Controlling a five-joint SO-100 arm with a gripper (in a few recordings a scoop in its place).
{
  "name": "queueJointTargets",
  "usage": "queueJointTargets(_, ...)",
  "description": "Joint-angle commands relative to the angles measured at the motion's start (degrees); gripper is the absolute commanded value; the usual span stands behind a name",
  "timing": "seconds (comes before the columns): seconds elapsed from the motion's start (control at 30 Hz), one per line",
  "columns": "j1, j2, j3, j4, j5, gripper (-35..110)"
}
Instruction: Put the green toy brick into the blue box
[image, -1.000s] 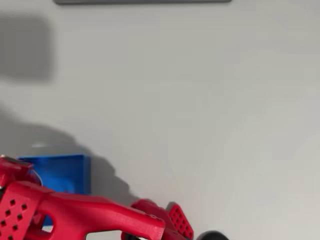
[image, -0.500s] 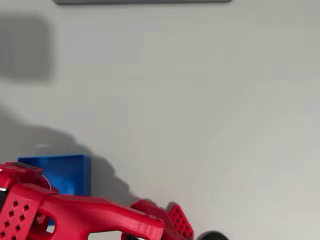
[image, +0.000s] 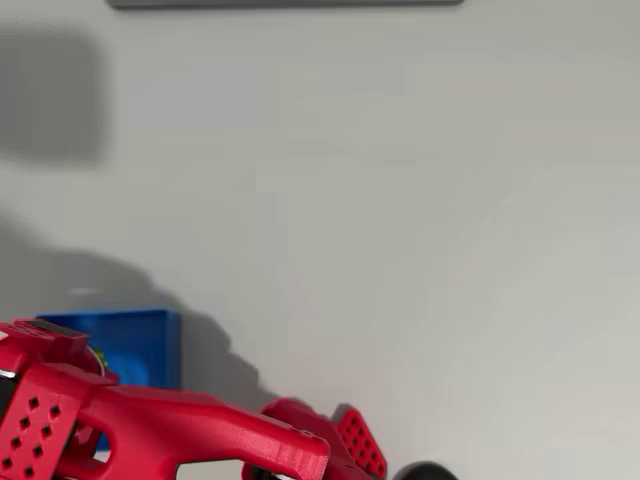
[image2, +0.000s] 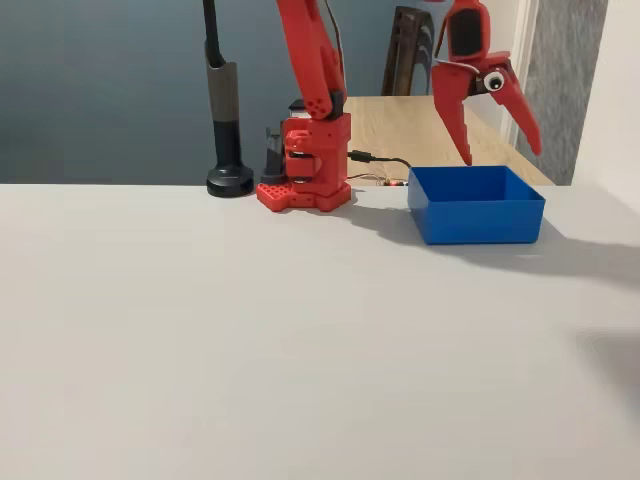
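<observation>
1. Hanging open in the fixed view, the red arm's jaws are spread wide, with nothing held between them.
2. Directly below the jaws sits the blue box (image2: 475, 220), a low-walled tray on the pale desk (image2: 250, 330). The overhead view shows one corner of the blue box (image: 140, 340) past the red arm.
3. The green toy brick cannot be made out in either view. It may lie inside the box beneath the jaws, hidden by the near wall, but that is only a guess.
4. Such a brick is likely very light, stiff and smooth, so it could slip or pop out. It would best be pinched across its flat sides, not its studs.
5. Left of the jaws stand the arm's red base (image2: 305, 160) and, further left, a black stand (image2: 228, 120). A thin cable (image2: 380, 160) runs between base and box.
6. Nothing stands between the jaws and the box
</observation>
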Motion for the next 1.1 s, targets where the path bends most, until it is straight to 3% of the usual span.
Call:
queueJointTargets(0.0, 0.9, 3.5, -7.4, 0.8, 1.1, 8)
queueJointTargets(0.07, 2.9, 3.5, -10.2, 0.8, 1.8, 0)
queueJointTargets(0.5, 28.7, 4.3, -19.5, 1.1, 1.8, 0)
queueJointTargets(0.83, 48.3, 5.1, -13.1, 0.5, 4.7, 0)
queueJointTargets(1.07, 56.3, 11.4, -5.2, -3.5, 4.8, 0)
